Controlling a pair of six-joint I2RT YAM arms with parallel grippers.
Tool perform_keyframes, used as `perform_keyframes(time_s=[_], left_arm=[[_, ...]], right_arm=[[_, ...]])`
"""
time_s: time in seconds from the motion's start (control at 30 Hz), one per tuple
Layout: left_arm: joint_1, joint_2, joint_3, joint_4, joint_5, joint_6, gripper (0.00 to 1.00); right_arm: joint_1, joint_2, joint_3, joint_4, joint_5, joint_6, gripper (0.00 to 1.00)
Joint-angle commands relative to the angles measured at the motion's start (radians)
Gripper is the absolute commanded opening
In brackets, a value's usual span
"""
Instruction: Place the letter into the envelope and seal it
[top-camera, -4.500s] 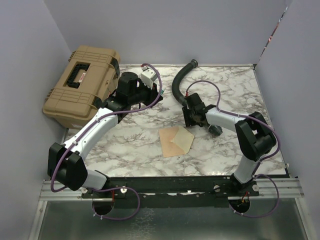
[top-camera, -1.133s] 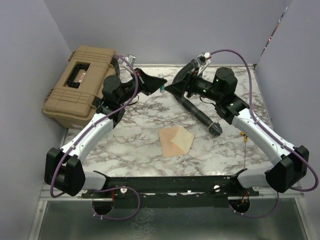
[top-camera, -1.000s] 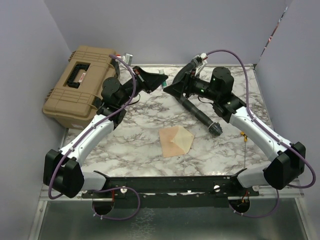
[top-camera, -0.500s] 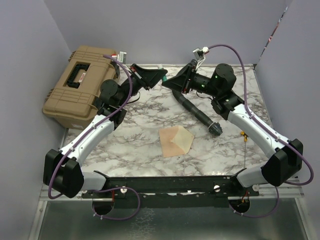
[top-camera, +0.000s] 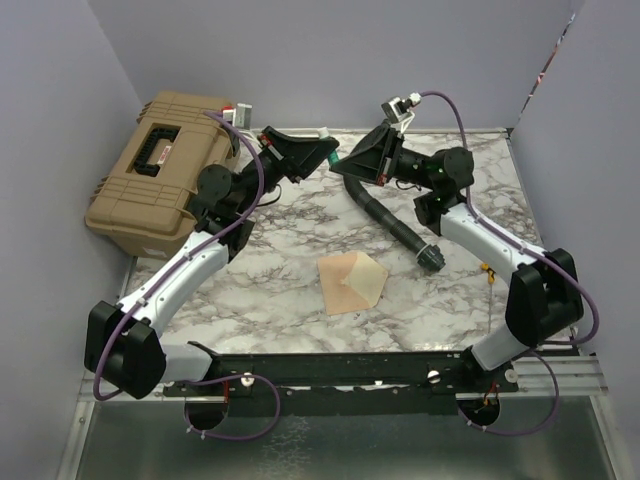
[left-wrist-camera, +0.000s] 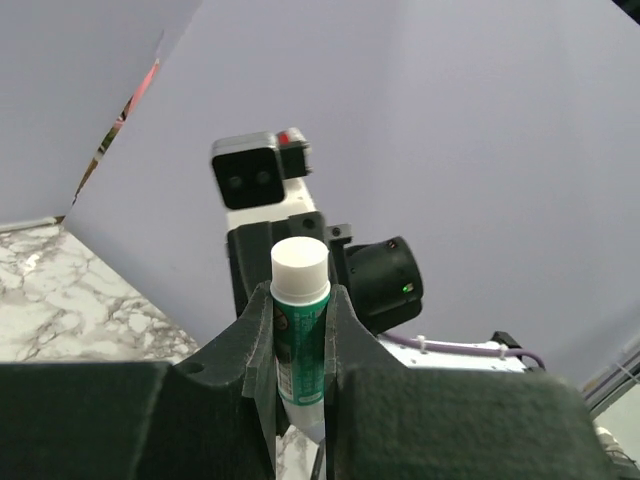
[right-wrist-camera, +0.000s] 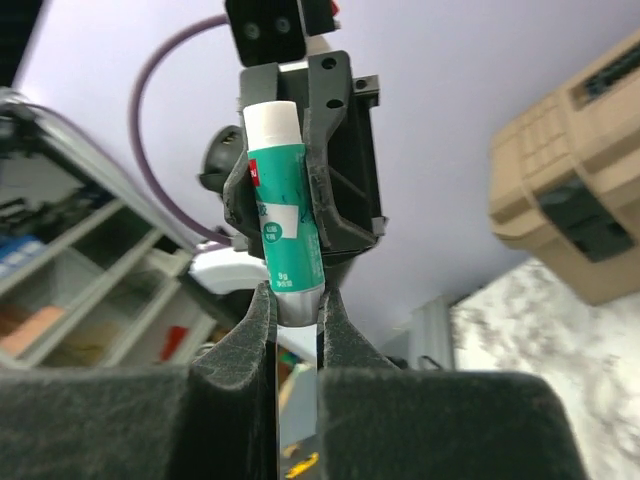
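Envelope (top-camera: 352, 283): one, lying mid-bench (top-camera: 270, 290), seen only from overhead. One tan case (top-camera: 160, 170) far left, then left pincer (left-wrist-camera: 300, 310) and right pincer (right-wrist-camera: 296, 300), both clamped on one green glue stick (right-wrist-camera: 283, 215), seen from the wrists and overhead

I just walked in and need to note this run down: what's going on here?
Both arms are raised over the back of the table, holding one green glue stick between them. The left gripper clamps its body and the right gripper pinches one end, perhaps to pull off a cap. The envelope lies flat near the middle of the table with its pale flap open and nothing touching it, so it is not yet sealed.
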Motion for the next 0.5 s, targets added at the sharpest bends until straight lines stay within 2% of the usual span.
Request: perform_keyframes(time_s=[0.0, 0.13, 0.2, 0.23, 0.3, 0.37, 0.4, 0.47], left_arm=[[0.015, -0.015, 0.054, 0.163, 0.063, 0.055, 0.0], [0.015, 0.023, 0.093, 0.208, 0.061, 0.044, 0.0], [0.015, 0.034, 0.097, 0.214, 0.047, 0.034, 0.0], [0.015, 0.038, 0.097, 0.214, 0.036, 0.027, 0.0], [0.015, 0.04, 0.095, 0.214, 0.003, 0.014, 0.0], [0.015, 0.041, 0.089, 0.21, -0.036, -0.003, 0.0], [0.015, 0.042, 0.086, 0.206, -0.058, -0.017, 0.0], [0.014, 0.051, 0.076, 0.203, -0.095, -0.052, 0.0]], right_arm=[[-0.044, 0.083, -0.015, 0.519, 0.043, 0.553, 0.0], [-0.044, 0.139, -0.026, 0.693, 0.182, 0.778, 0.0], [-0.045, 0.138, -0.031, 0.693, 0.204, 0.79, 0.0], [-0.045, 0.13, -0.033, 0.662, 0.192, 0.754, 0.04], [-0.044, 0.086, -0.053, 0.541, 0.15, 0.609, 0.33], [-0.045, 0.002, -0.079, 0.311, 0.122, 0.358, 0.6], [-0.044, -0.043, -0.079, 0.139, 0.129, 0.193, 0.69], [-0.042, -0.123, -0.042, -0.202, 0.179, -0.148, 0.81]])
